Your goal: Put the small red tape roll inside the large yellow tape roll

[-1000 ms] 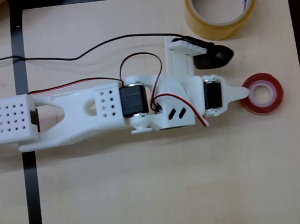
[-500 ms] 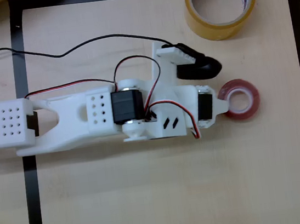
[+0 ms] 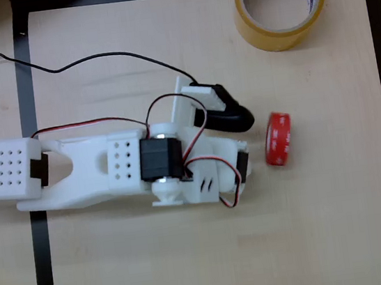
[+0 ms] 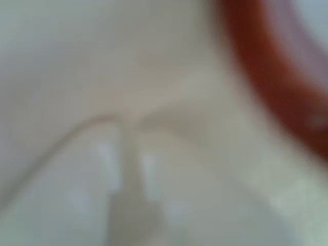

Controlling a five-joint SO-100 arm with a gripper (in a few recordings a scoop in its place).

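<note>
The small red tape roll [image 3: 278,138] stands on its edge just past the gripper [image 3: 265,148], right of the arm. It should be lifted high, then lowered flat into the large yellow tape roll [image 3: 280,1], far right.

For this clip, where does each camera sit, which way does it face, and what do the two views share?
Overhead view: above the table, looking straight down; the white arm reaches in from the left, gripper at the small red tape roll, large yellow tape roll at top.
Wrist view: rides on the gripper, very close and blurred; pale fingers low in frame.
Shared: the small red tape roll.
</note>
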